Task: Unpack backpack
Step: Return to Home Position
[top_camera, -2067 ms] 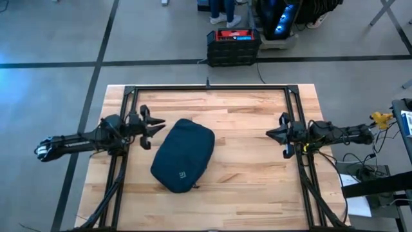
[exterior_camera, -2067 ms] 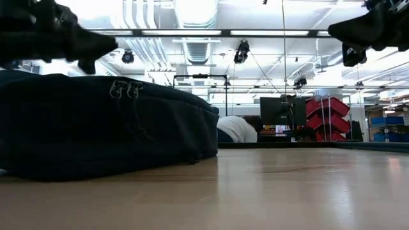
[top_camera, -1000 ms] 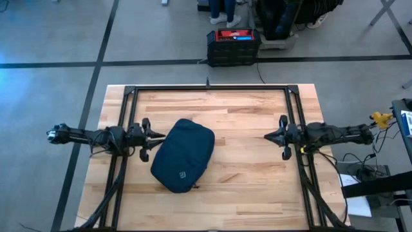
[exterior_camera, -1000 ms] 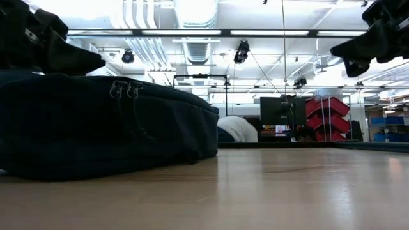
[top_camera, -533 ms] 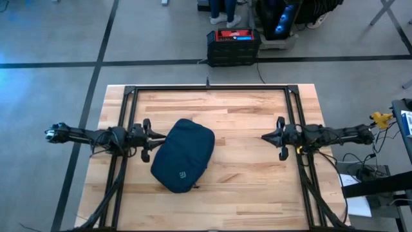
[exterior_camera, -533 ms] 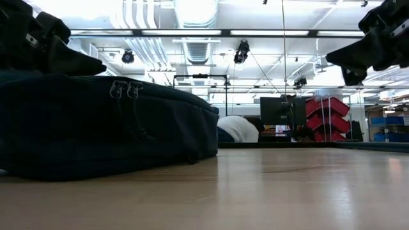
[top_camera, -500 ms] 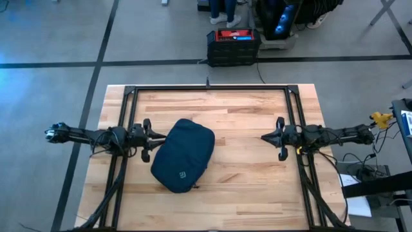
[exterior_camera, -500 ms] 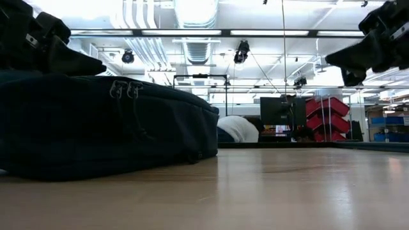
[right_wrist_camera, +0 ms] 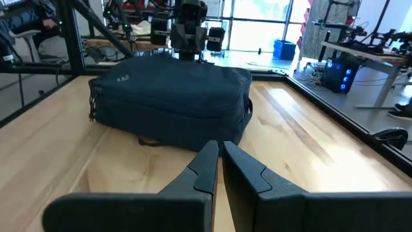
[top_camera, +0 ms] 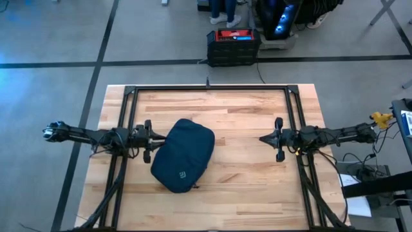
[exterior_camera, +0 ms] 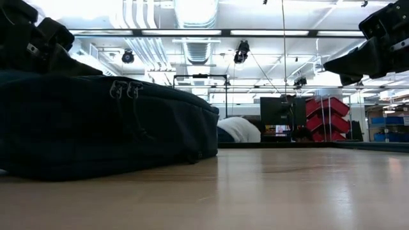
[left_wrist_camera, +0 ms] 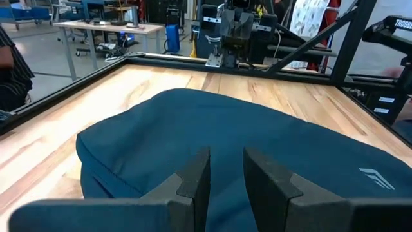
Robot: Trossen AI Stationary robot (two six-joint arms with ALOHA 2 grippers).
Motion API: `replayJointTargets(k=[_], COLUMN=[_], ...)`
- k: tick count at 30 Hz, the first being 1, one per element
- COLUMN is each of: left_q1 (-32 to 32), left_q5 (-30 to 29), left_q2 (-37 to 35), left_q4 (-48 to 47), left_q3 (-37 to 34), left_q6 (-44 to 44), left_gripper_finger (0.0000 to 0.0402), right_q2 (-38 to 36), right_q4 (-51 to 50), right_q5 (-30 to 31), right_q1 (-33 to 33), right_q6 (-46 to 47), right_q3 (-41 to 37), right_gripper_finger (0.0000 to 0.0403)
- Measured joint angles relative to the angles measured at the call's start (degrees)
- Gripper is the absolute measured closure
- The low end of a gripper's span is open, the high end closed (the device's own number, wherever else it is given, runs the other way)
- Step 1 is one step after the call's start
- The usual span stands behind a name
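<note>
On one table (top_camera: 244, 187) lies one backpack (top_camera: 183, 154); left fingers (left_wrist_camera: 193, 183) ajar, right fingers (right_wrist_camera: 203, 171) closed, empty.

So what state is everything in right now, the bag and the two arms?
backpack: zipped shut, lying flat on the table.
left end effector: open by a narrow gap, empty, just beside the backpack.
right end effector: shut, empty, well clear of the backpack.

Pale logo (left_wrist_camera: 376, 176) on backpack (left_wrist_camera: 257, 142), nothing readable
</note>
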Motion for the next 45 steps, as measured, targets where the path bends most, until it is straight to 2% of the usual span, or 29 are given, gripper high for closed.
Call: replayJointTargets(k=[45], left_q1=[0.0], left_q5=[0.0], left_q2=[6.06], left_q4=[-0.14], left_q3=[0.0], left_q6=[0.0], left_gripper_finger=[0.0325], right_q2=[0.09], right_q4=[-0.11], right_q5=[0.0], right_q1=[0.0], right_q6=[-0.03], right_q3=[0.02], right_gripper_finger=[0.0394])
